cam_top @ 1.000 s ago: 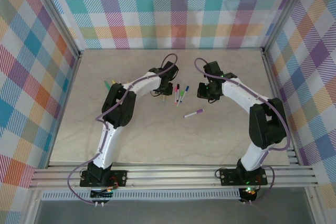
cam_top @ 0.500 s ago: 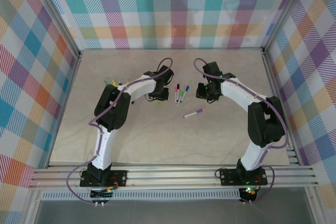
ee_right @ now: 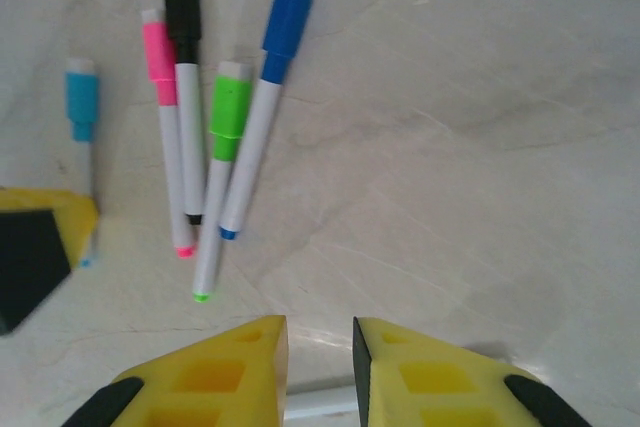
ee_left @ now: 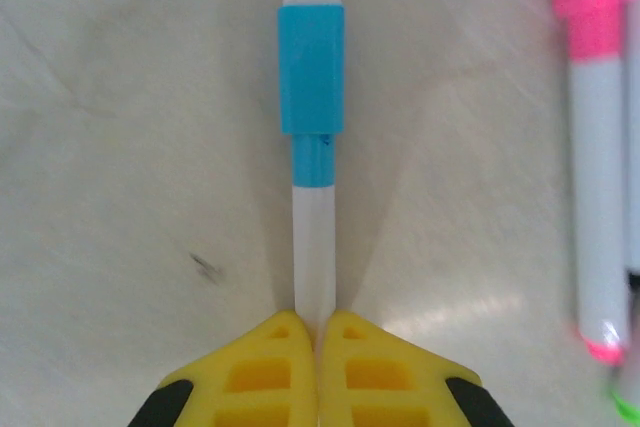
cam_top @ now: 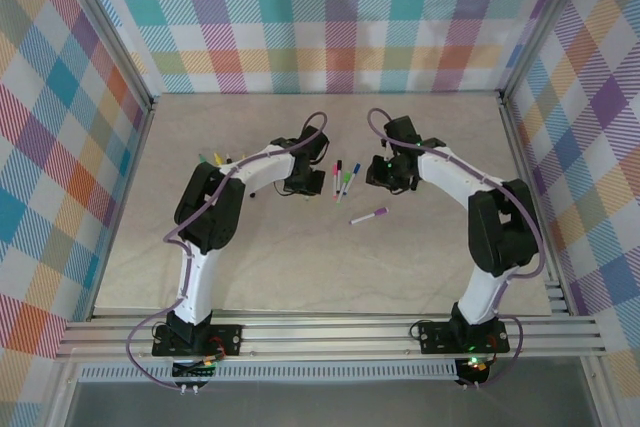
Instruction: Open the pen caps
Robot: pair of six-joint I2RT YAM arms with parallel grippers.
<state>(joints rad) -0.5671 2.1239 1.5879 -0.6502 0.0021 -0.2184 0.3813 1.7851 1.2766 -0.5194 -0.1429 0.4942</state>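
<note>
- Our left hand (ee_left: pixel 318 322) is clamped on the white barrel of a pen (ee_left: pixel 313 227), whose light-blue cap (ee_left: pixel 311 67) sits on at 12 o'clock.
- Our right hand (ee_right: pixel 320 332) stands slightly apart. We cannot tell whether it grips anything.
- At its 11 o'clock, the pink cap (ee_right: pixel 157 52), black cap (ee_right: pixel 181 5), green cap (ee_right: pixel 230 107) and blue cap (ee_right: pixel 286 19) sit on pens lying on the table (ee_right: pixel 480 147).

cyan pen (ee_left: pixel 315 237): white barrel, cyan cap (ee_left: pixel 311 67) on and pointing far, barrel end pinched in left gripper (ee_left: pixel 316 319). just right of it pink pen (ee_right: pixel 170 147), black pen (ee_right: pixel 187 107), green pen (ee_right: pixel 220 177), blue pen (ee_right: pixel 258 127) lie flat side by side, capped, caps far. purple pen (cam_top: pixel 370 214) lies alone, nearer.
</note>
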